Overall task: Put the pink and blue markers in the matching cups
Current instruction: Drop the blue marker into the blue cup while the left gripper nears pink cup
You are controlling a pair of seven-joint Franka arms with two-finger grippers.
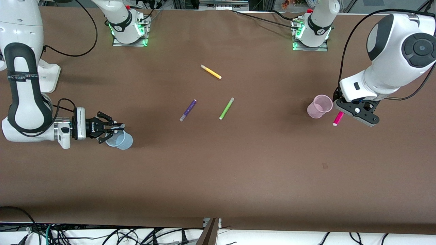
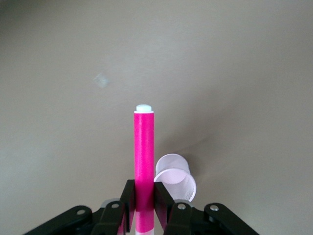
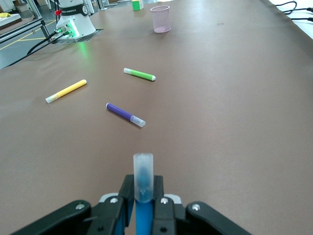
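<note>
1. Left gripper (image 1: pixel 341 115) is clamped on the pink marker (image 1: pixel 338 118), hanging just beside the pink cup (image 1: pixel 319 106) (cup's upright on the table).
2. Right gripper (image 1: pixel 117 127) pinches the blue marker (image 3: pixel 143 183) over the blue cup (image 1: pixel 120 139).
3. Purple pen (image 1: pixel 188 110), green pen (image 1: pixel 226 108) and yellow pen (image 1: pixel 211 71) lie mid-table.

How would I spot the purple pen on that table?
Look at the middle of the brown table, where three pens lie loose. The purple pen lies beside the green pen, toward the right arm's end. It is the only dark one; the yellow pen lies farther from the front camera.
</note>
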